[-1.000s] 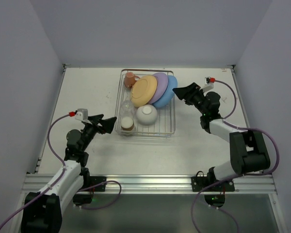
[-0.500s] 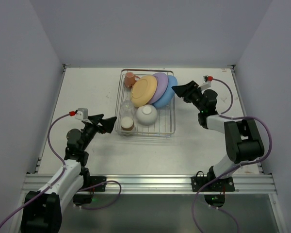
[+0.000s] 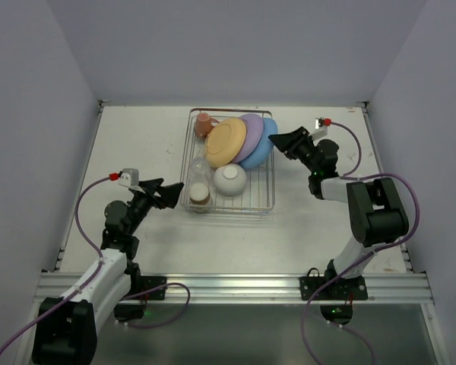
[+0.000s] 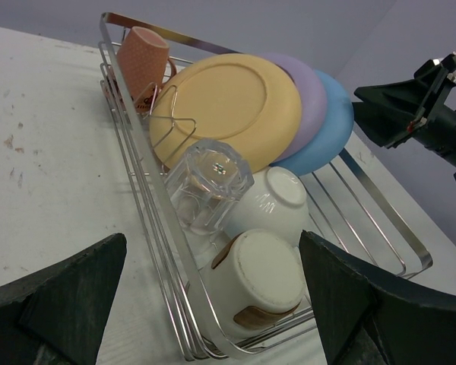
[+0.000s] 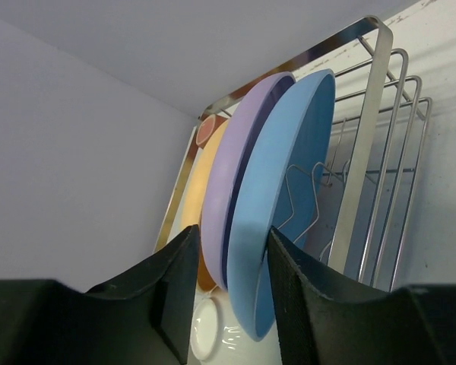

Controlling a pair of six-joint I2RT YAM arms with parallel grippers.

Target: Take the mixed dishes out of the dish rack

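Blue plate (image 3: 264,147), lilac plate (image 3: 252,125), white bowl (image 3: 230,179).

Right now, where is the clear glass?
In the top view, the clear glass sits along the dish rack's left side, between the salmon-pink mug and the small brown cup.

We see the dish rack (image 4: 137,163) as bright polished metal wire, the yellow-orange plate (image 4: 228,106), lilac plate (image 5: 235,175) and blue plate (image 5: 281,205) smooth and matt like plastic, the glass (image 4: 210,176) clear and faceted, the white bowl (image 4: 277,201) glossy, the mug (image 4: 143,57) finely textured, and the surface (image 4: 45,152) white, matt and scuffed.
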